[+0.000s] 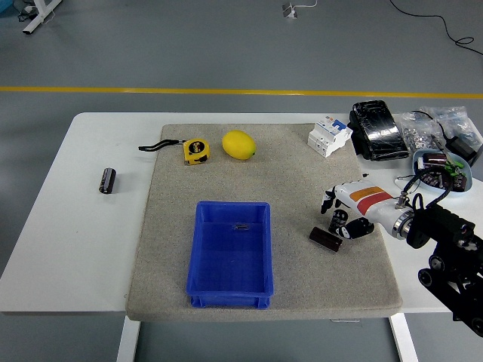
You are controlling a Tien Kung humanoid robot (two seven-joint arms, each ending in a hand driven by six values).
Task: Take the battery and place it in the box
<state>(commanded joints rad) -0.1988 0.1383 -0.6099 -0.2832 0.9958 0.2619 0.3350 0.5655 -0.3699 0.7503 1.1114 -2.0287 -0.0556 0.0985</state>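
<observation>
Our right robot hand (pixel 341 219), fingers curled but holding nothing, should close squarely around the battery (pixel 325 239) at its seven o'clock.

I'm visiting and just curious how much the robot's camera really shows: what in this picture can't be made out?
- Head view: whether the right hand actually grips the dark battery below it; the fingers hide the contact.
- Inside the blue box: a small mark on the floor, too small to identify.
- Bags and gadgets at the table's right end: cluttered and cut off by the picture's edge.
- The left arm: outside the picture.
</observation>
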